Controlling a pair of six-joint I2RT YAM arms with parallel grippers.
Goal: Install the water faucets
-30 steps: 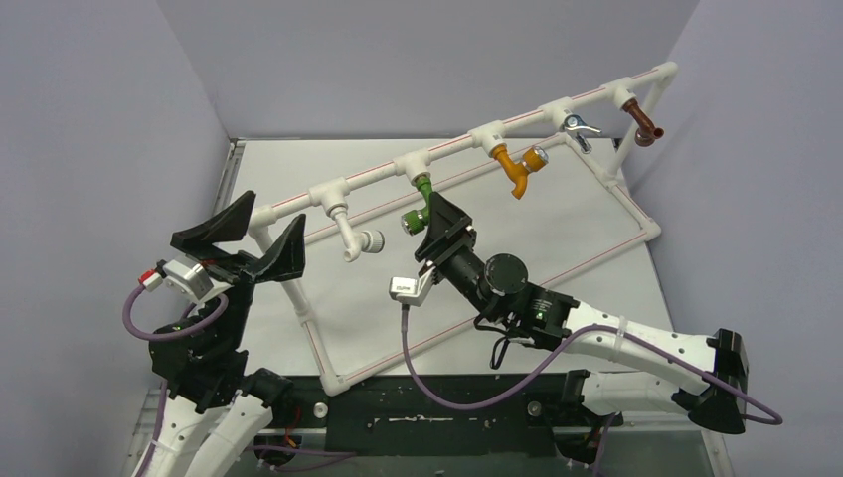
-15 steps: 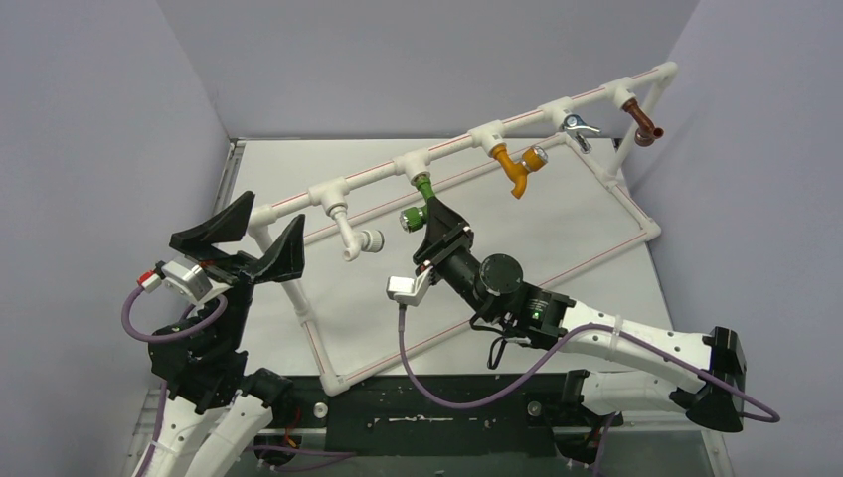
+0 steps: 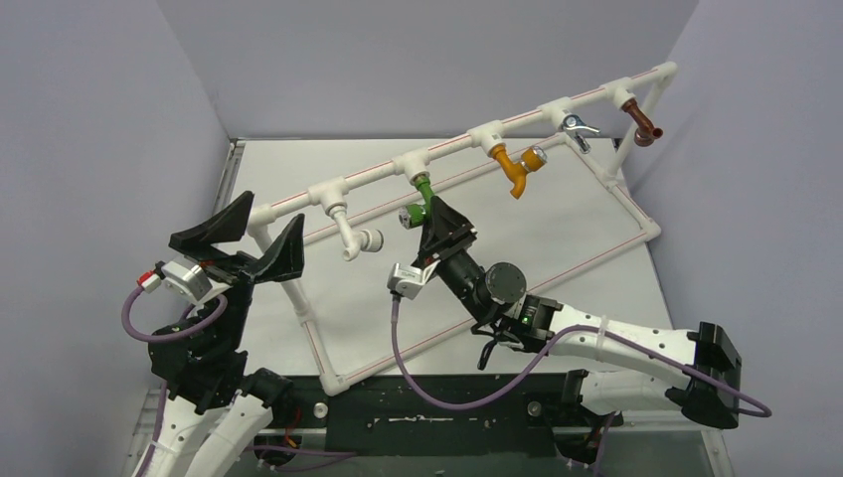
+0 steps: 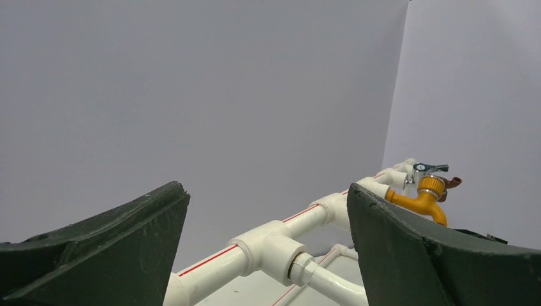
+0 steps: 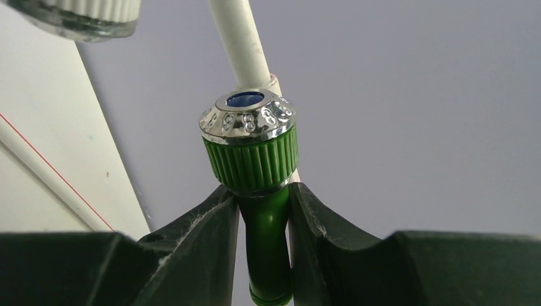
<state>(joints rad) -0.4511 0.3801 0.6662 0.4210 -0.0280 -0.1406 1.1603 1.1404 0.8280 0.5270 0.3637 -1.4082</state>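
Observation:
A white pipe frame [image 3: 373, 175] with red stripes carries five faucets: white [image 3: 350, 237], green [image 3: 421, 199], orange [image 3: 514, 169], silver [image 3: 578, 127] and brown [image 3: 645, 127]. My right gripper [image 3: 429, 214] is shut on the green faucet [image 5: 263, 191], its jaws clamped on the green neck just below the ribbed knob with the chrome cap. My left gripper [image 3: 241, 238] is open and empty beside the frame's left end. In the left wrist view it frames a white tee fitting [image 4: 275, 247], with the orange faucet [image 4: 422, 199] beyond.
The frame's lower rectangle [image 3: 636, 214] lies on the white table [image 3: 298, 159]. Lavender-grey walls close in the left, back and right. A purple cable [image 3: 418, 368] loops under the right arm near the black base rail.
My right wrist has rotated while holding the green faucet; its white camera block swung up and left, and the green knob turned with it. The left arm has not moved.

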